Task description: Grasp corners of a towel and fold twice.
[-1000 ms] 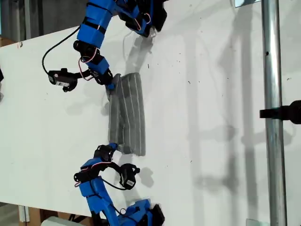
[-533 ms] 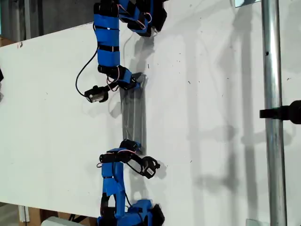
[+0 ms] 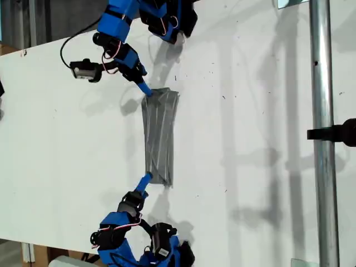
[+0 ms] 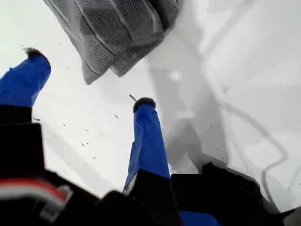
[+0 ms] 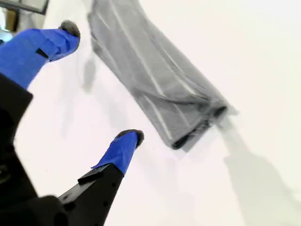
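Towel (image 3: 160, 136) lies folded into a narrow strip mid-counter (image 3: 250, 139) in the exterior view, layered ends visible in both wrist views. First gripper (image 4: 89, 80) has its fingers (image 4: 148, 136) spread wide, just short of one towel end, empty. Second gripper (image 5: 101, 82) likewise wide, beside the other end, holding nothing.
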